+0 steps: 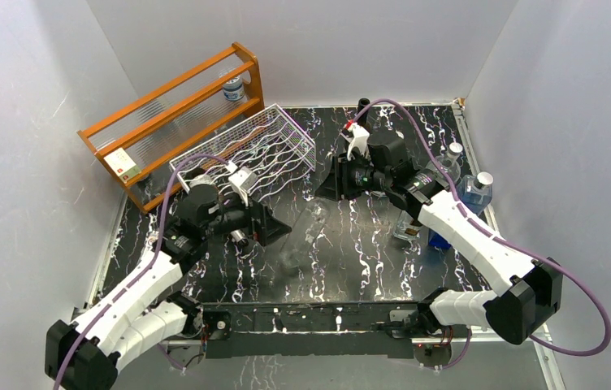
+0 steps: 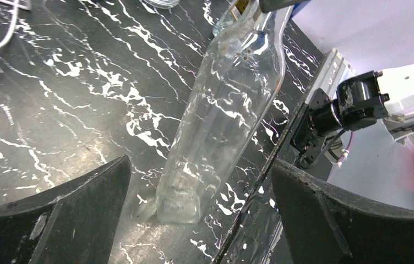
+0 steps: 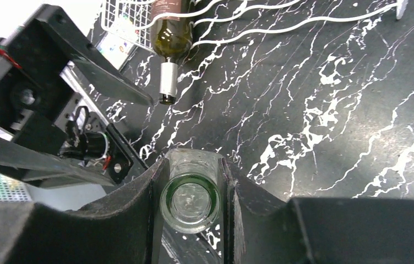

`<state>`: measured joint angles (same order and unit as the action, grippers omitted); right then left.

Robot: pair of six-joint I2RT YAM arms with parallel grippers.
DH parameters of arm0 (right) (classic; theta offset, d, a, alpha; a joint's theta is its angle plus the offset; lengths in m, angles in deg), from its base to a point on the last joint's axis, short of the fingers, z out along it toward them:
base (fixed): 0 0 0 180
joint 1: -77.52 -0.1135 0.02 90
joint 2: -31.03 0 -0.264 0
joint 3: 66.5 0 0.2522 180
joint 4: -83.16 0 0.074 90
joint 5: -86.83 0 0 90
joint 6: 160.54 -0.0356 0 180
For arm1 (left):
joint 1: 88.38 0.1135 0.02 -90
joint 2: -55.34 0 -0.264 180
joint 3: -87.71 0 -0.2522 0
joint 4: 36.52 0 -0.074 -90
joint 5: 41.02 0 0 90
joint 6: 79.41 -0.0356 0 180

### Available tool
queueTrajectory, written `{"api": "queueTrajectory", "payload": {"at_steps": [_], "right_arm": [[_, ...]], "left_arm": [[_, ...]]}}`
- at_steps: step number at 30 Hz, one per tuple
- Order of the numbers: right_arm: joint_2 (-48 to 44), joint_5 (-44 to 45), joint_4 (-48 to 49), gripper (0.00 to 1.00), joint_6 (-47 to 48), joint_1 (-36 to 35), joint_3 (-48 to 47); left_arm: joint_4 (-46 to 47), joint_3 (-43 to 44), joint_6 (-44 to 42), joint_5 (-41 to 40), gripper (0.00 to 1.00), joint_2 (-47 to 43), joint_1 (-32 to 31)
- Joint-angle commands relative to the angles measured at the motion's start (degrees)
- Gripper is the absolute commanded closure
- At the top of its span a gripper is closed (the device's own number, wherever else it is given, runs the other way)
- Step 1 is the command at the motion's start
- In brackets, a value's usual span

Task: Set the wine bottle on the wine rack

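A clear glass wine bottle (image 2: 221,104) hangs tilted, its base above the black marbled table. My right gripper (image 3: 192,163) is shut on its neck, and the open mouth (image 3: 189,202) shows between the fingers from above. My left gripper (image 2: 200,165) is open, one finger on each side of the bottle's lower body without touching it. In the top view the bottle (image 1: 301,240) is faint between the left gripper (image 1: 278,227) and the right gripper (image 1: 325,185). The white wire wine rack (image 1: 245,150) stands behind the left arm. A dark green bottle (image 3: 169,30) lies in it.
An orange wooden shelf frame (image 1: 172,106) stands at the back left with a small water bottle (image 1: 235,86) in it. Plastic bottles (image 1: 474,193) cluster by the right edge under the right arm. The table's metal front rail (image 2: 304,115) runs close to the clear bottle.
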<state>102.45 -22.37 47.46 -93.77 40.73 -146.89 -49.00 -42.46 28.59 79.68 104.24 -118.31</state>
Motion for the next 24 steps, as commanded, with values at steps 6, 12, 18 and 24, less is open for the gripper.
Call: {"api": "queueTrajectory", "payload": {"at_steps": [6, 12, 18, 24], "right_arm": [[-0.9, -3.1, 5.8, 1.0, -7.6, 0.1, -2.3], [-1.2, -4.4, 6.9, 1.0, -10.8, 0.1, -2.4], [-2.1, -6.5, 15.2, 1.0, -18.1, 0.1, 0.6], [-2.3, -8.6, 14.1, 1.0, -15.6, 0.1, 0.2]], "left_arm": [[7.2, -2.0, -2.8, -0.6, 0.04, 3.5, -6.0], [8.0, -4.3, -5.7, -2.5, 0.02, 2.8, -9.3], [0.5, -0.7, -17.0, 2.0, 0.14, 5.6, -9.9], [-2.4, 3.7, -25.8, -1.1, 0.56, 5.3, -9.9]]}}
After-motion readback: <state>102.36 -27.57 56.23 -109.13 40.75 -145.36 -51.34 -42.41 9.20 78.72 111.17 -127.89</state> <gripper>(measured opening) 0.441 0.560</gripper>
